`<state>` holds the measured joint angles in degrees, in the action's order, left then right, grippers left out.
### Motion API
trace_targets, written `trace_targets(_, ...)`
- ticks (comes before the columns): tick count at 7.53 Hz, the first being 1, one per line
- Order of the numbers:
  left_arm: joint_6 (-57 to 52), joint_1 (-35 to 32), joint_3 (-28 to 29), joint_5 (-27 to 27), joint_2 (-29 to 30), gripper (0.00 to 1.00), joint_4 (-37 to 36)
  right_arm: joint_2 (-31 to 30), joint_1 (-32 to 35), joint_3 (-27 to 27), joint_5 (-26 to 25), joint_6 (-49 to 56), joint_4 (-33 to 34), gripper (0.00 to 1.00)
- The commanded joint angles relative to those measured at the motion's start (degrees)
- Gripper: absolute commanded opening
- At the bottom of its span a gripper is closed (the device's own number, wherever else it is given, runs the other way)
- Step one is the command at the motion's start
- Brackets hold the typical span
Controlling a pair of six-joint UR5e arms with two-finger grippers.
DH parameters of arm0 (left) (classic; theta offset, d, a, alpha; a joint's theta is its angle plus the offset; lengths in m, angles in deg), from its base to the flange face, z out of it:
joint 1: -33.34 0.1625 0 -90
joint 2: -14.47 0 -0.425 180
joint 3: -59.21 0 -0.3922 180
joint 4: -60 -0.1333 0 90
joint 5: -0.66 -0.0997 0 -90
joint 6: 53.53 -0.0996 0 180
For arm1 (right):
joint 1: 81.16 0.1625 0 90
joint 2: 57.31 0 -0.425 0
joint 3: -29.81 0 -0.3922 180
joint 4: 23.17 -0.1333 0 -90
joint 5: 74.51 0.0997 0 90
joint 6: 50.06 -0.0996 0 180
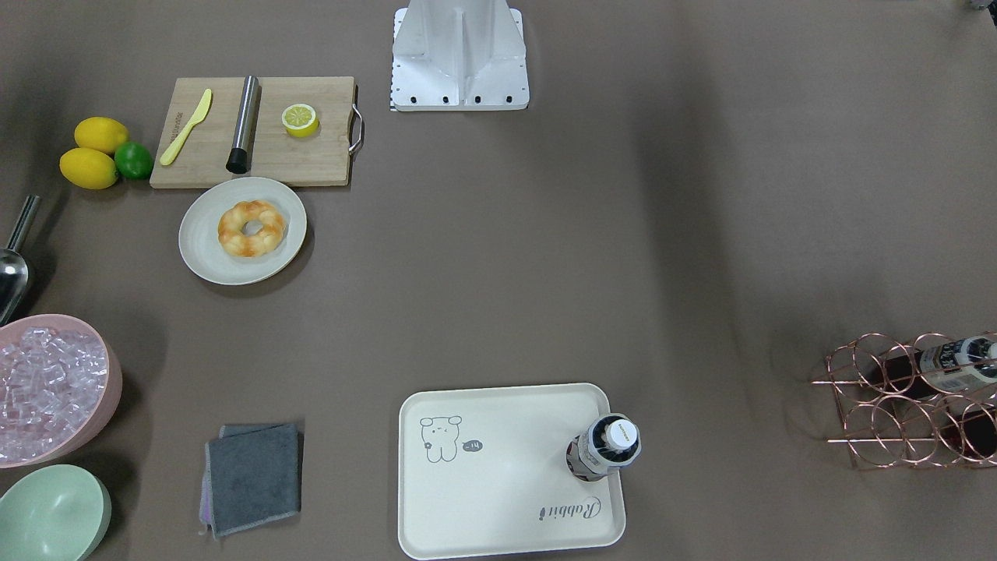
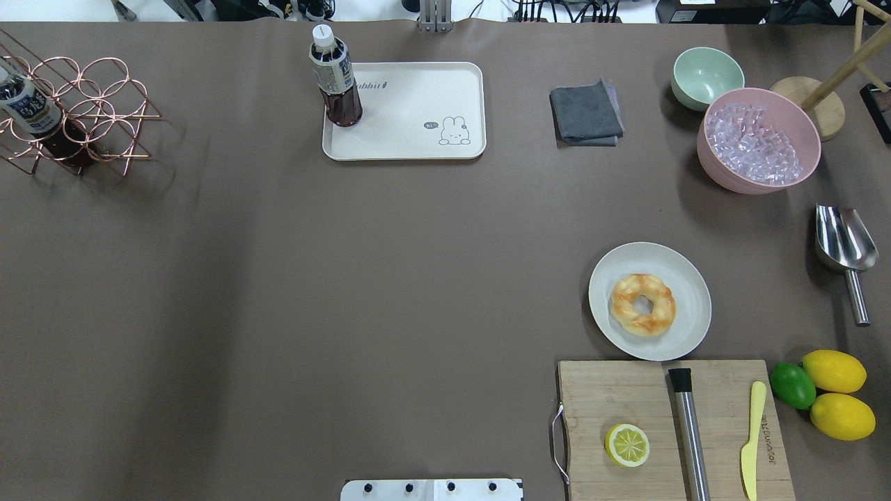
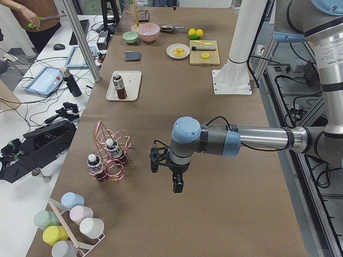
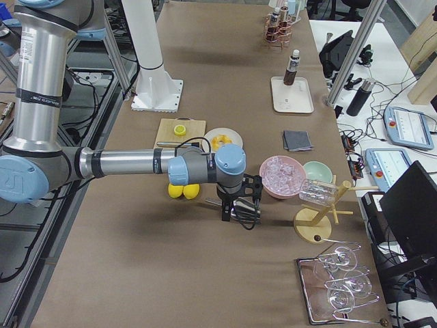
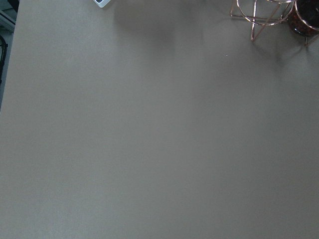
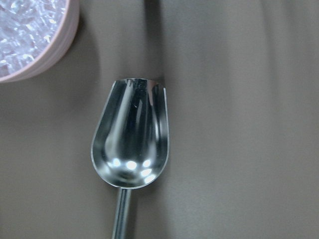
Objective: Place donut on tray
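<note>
Donut (image 2: 642, 304) lies flat on the round plate (image 2: 689, 289), right half of my overhead view, just beyond the cutting board (image 2: 612, 396), whose near edge the frame cuts off. Tray (image 2: 418, 97) sits well apart on the far side, left of centre. A bottle (image 2: 335, 83) stands upright on its left end and covers part of the script.

Left end effector (image 3: 174, 182) hangs over bare worktop (image 2: 278, 278) near the wire rack (image 2: 83, 104). It shows on a side camera only, open and holding nothing. Right end effector (image 4: 239, 212) is likewise open and empty. It is above the metal scoop (image 6: 130, 139), whose handle runs out of the wrist view.
</note>
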<state>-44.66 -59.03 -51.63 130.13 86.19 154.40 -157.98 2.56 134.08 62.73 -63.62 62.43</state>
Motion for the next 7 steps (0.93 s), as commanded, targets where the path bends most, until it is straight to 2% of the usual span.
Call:
trace_targets(1,0.0,0.0,0.0,0.0,0.0,0.98,0.0,2.2,-9.3,5.0,-0.2,-16.4,-0.6,1.0)
trace_targets(3,0.0,0.0,0.1,-0.2,0.0,0.98,0.0,3.9,-16.3,7.8,-1.4,-26.6,-1.9,1.0)
trace_targets(5,0.0,0.0,0.3,-0.3,0.0,0.98,0.0,6.2,-25.0,7.7,-6.6,-42.0,-10.2,1.0)
trace_targets(7,0.0,0.0,0.4,-0.4,0.2,0.98,0.0,8.6,-32.0,6.4,-9.4,-51.6,-11.8,0.98)
